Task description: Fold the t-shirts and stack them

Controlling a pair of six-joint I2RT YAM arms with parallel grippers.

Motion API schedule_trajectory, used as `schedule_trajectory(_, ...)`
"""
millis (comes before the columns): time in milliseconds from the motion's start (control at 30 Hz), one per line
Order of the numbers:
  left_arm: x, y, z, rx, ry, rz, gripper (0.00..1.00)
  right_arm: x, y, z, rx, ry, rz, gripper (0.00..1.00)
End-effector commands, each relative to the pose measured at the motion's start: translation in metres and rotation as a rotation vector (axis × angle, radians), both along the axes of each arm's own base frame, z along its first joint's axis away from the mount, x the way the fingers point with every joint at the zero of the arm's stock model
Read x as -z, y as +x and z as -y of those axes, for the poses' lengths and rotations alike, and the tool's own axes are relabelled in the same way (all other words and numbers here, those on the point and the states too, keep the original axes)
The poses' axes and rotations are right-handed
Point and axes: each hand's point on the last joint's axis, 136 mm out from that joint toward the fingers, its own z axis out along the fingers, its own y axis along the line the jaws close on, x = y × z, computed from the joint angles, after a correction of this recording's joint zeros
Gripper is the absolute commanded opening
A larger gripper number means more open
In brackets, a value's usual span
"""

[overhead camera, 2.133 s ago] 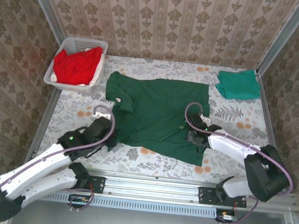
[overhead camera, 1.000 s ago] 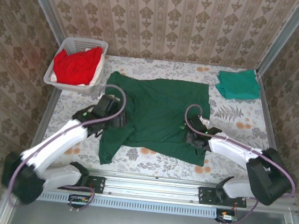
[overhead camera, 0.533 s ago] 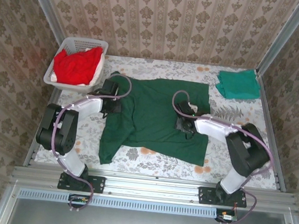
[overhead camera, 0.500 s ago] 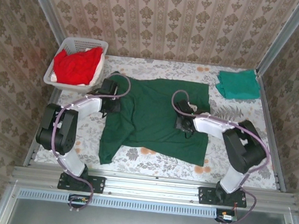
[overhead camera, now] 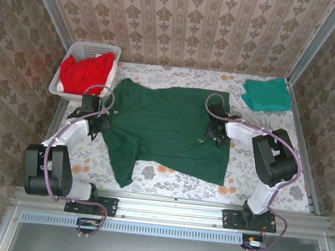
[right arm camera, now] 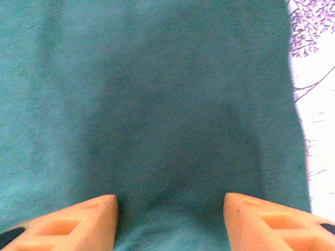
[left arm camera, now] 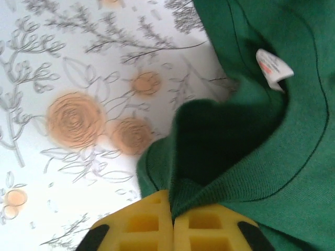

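Note:
The large dark green t-shirt (overhead camera: 167,125) lies spread over the middle of the table, skewed toward the left. My left gripper (overhead camera: 100,123) is at its left edge. In the left wrist view the yellow fingers of that gripper (left arm camera: 171,201) are shut on the ribbed collar of the shirt (left arm camera: 272,157), near a white label (left arm camera: 273,69). My right gripper (overhead camera: 217,137) rests on the shirt's right part. Its orange fingers (right arm camera: 107,209) stand open and apart over flat cloth (right arm camera: 157,94). A folded teal t-shirt (overhead camera: 268,94) lies at the back right. Red t-shirts (overhead camera: 88,72) fill the basket.
The white slotted basket (overhead camera: 69,91) stands at the back left, close to my left arm. Flowered tablecloth (overhead camera: 261,147) shows bare to the right of the green shirt and along the front. Metal posts and patterned walls close in both sides.
My left gripper has shut on the collar and drawn it leftward, skewing the shirt. My right gripper has slid toward the back over the cloth, still open.

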Motion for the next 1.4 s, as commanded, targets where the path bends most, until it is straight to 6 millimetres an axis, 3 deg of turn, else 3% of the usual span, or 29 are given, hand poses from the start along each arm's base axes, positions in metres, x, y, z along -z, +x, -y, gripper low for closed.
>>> schedule_trajectory(0,0.007,-0.017,0.001,0.002,-0.020,-0.056,0.19,-0.014,-0.004,0.006,-0.015,-0.011,-0.003,0.58)
schedule_trajectory(100,-0.001,-0.024,0.011,0.034,-0.030,-0.039,0.54,-0.034,-0.011,-0.007,-0.052,0.002,0.049,0.58)
schedule_trajectory(233,-0.040,-0.020,0.021,0.072,0.061,0.063,0.66,-0.055,-0.027,-0.057,-0.170,0.046,0.142,0.59)
schedule_trajectory(333,-0.065,0.003,0.050,0.167,0.085,0.160,0.73,-0.037,-0.041,-0.085,-0.218,0.065,0.117,0.59)
schedule_trajectory(400,-0.065,0.026,0.073,0.228,0.049,0.181,0.74,-0.020,-0.047,-0.090,-0.220,0.055,0.082,0.59)
schedule_trajectory(467,-0.051,0.053,0.095,0.279,-0.008,0.154,0.72,-0.002,-0.055,-0.084,-0.203,0.015,0.021,0.58)
schedule_trajectory(533,-0.032,0.076,0.112,0.308,-0.031,0.106,0.68,0.005,-0.063,-0.065,-0.163,-0.079,-0.021,0.58)
schedule_trajectory(600,-0.010,0.092,0.115,0.261,-0.032,0.037,0.61,0.007,-0.074,-0.039,-0.124,-0.205,-0.071,0.60)
schedule_trajectory(767,0.030,0.128,0.147,0.307,-0.052,-0.044,0.66,0.008,-0.069,-0.012,-0.087,-0.158,-0.090,0.63)
schedule_trajectory(933,0.057,0.147,0.157,0.331,-0.056,-0.101,0.69,-0.018,-0.028,0.009,-0.047,-0.120,-0.037,0.63)
schedule_trajectory(1033,0.067,0.159,0.165,0.355,-0.060,-0.117,0.71,-0.047,-0.018,0.009,-0.078,-0.141,0.007,0.63)
schedule_trajectory(1100,0.072,0.170,0.170,0.365,-0.064,-0.122,0.71,-0.064,-0.021,-0.009,-0.132,-0.125,0.057,0.64)
schedule_trajectory(1200,0.078,0.186,0.181,0.394,-0.068,-0.116,0.72,-0.078,-0.037,-0.065,-0.289,-0.035,0.172,0.65)
schedule_trajectory(1267,0.082,0.197,0.191,0.409,-0.085,-0.116,0.72,-0.075,-0.054,-0.117,-0.422,0.072,0.227,0.64)
schedule_trajectory(1333,0.083,0.208,0.196,0.425,-0.084,-0.116,0.73,-0.063,-0.069,-0.152,-0.524,0.138,0.224,0.63)
schedule_trajectory(1367,0.082,0.212,0.198,0.431,-0.082,-0.115,0.73,-0.057,-0.072,-0.160,-0.539,0.134,0.216,0.63)
